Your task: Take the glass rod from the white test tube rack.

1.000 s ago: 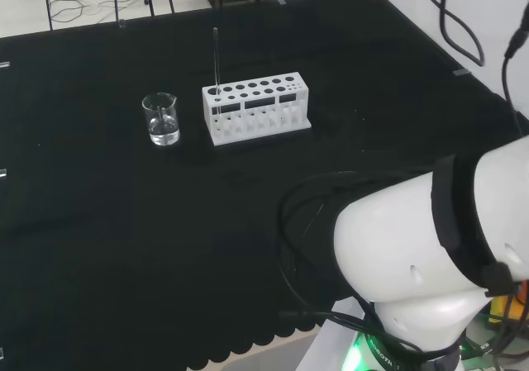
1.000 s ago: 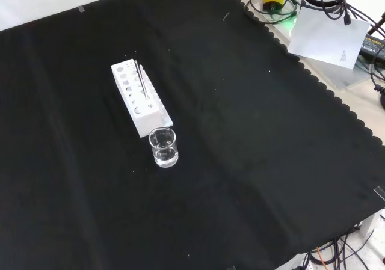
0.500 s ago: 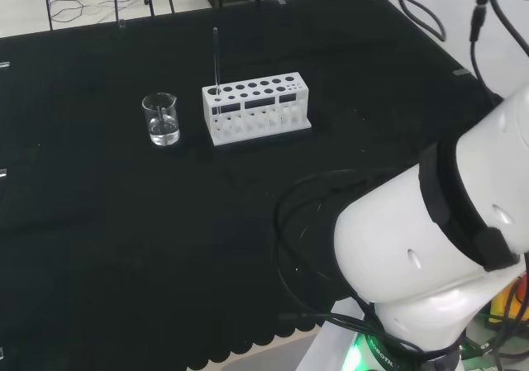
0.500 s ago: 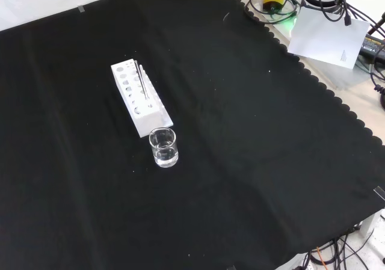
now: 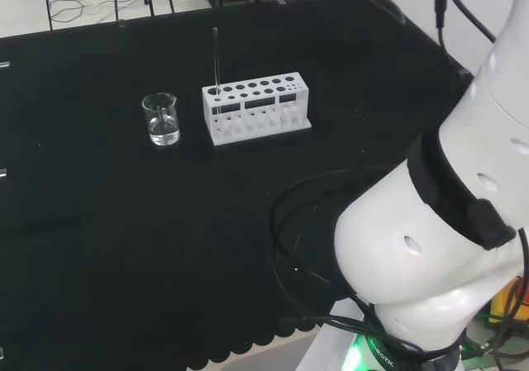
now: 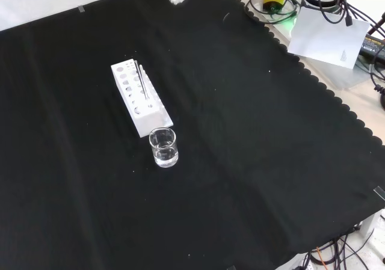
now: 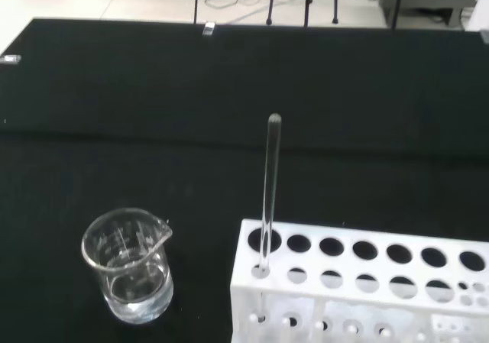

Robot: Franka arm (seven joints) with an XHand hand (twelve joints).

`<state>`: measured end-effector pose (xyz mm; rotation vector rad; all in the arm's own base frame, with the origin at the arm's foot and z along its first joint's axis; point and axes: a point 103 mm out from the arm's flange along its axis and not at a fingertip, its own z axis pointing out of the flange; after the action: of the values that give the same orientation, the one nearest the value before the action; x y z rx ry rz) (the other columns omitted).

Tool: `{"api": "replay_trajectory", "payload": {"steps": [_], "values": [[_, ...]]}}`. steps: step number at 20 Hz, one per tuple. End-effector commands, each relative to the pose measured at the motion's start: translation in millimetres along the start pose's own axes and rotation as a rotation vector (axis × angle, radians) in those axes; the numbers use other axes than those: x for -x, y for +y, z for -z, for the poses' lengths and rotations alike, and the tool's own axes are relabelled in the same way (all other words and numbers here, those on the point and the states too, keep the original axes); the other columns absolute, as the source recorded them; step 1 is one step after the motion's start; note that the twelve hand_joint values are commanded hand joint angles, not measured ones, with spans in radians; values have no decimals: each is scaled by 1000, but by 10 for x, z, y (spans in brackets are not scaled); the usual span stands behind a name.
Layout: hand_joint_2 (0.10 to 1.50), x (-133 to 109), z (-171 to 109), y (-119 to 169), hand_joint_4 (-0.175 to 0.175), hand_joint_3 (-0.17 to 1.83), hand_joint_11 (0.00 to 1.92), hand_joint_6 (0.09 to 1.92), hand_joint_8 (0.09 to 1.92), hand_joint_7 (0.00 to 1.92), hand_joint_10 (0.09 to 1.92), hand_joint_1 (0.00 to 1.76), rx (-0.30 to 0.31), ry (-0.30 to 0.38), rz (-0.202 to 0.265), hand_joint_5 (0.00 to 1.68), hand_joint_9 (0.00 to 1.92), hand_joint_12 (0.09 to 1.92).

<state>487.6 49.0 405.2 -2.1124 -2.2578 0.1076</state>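
One glass rod (image 7: 268, 190) upright in rack (image 7: 367, 282); beaker (image 7: 130, 266) w/ liquid.

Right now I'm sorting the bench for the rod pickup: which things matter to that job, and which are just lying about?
For the job:
- rod, standing upright in an end hole
- rack, the white one holding it

Lying about:
- beaker, apart from the rack's end, with some clear liquid in it

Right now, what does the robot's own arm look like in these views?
In the head view, the arm has bulky, rounded, glossy white links with a black band at a joint. Loose black cables loop beside it, and a green light glows at its base.
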Motion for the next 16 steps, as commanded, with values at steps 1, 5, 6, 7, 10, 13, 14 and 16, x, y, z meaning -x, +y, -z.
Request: {"api": "replay_trajectory", "payload": {"steps": [1,5,6,7,10,13,14,16], "values": [[917,-69,-326,326,-103,404,0,87,87,0,87,582,-11,13,42,0,51,797],[918,-85,-465,430,-104,406,0,87,87,0,87,581,-28,-4,67,0,62,809],[918,-97,-496,466,-105,408,0,87,87,4,87,580,-34,-12,72,0,66,821],[918,-100,-522,493,-108,410,0,87,87,15,87,579,-36,-14,74,0,68,831],[911,-107,-615,582,-117,427,0,87,87,34,285,578,-50,-20,69,0,13,859],[906,-68,-735,631,-120,434,0,87,144,11,372,591,-52,-14,73,0,1,897],[905,-49,-783,646,-120,435,0,87,166,5,382,594,-56,-11,71,0,0,903],[905,-15,-864,669,-121,436,0,87,185,0,391,597,-60,-8,68,0,0,907]]}}
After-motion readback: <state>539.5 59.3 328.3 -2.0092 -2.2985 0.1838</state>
